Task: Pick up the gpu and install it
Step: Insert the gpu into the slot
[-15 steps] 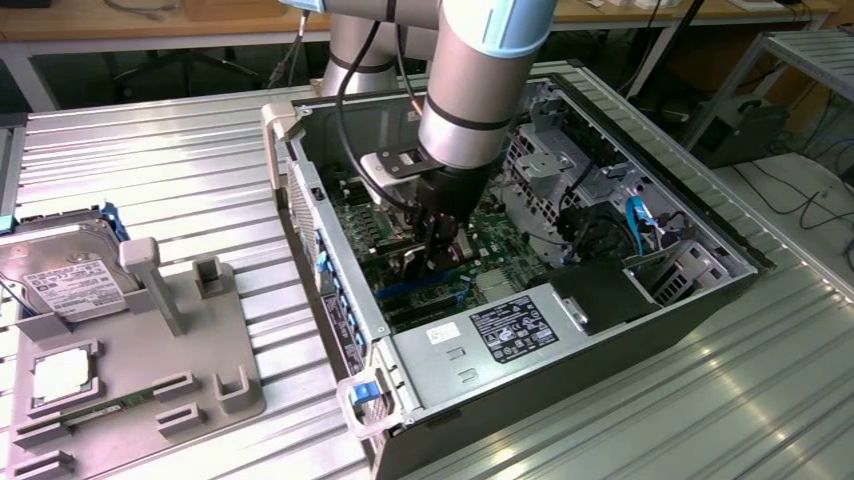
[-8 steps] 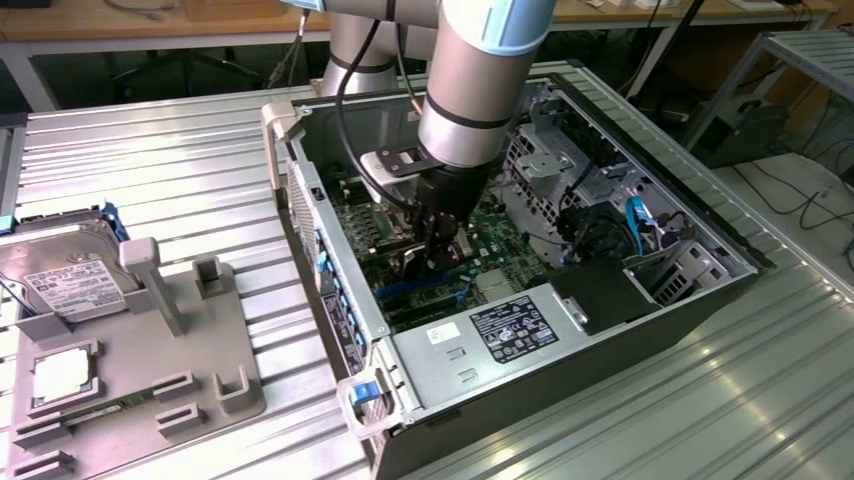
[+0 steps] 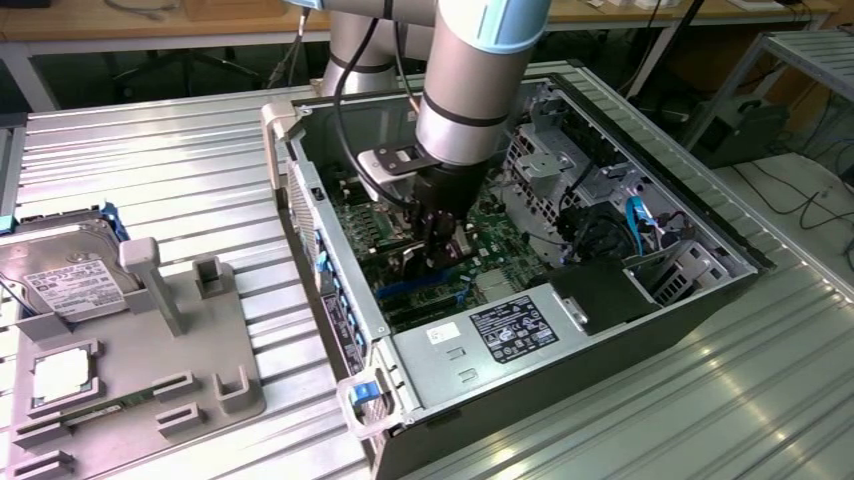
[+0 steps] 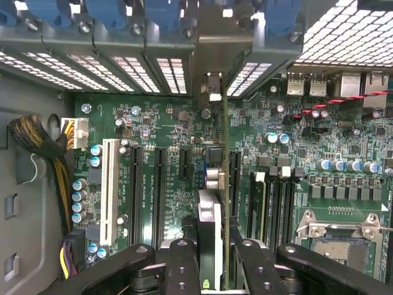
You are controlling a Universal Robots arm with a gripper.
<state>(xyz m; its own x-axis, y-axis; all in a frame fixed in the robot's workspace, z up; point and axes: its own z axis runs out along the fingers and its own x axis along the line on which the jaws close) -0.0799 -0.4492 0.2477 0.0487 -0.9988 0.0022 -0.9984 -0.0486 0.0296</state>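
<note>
Vertically edge-on, thin dark gpu (image 4: pixel 212 246)

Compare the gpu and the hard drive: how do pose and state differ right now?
The gpu is clamped in the claw inside the open PC case; the hard drive sits free on the grey holder outside it. The gpu stands on edge over the motherboard; the hard drive lies label up. Both are computer parts.

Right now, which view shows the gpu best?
The wrist view: the gpu stands edge-on between the fingers, with the motherboard behind it. In the exterior view the gripper hides most of it.
</note>
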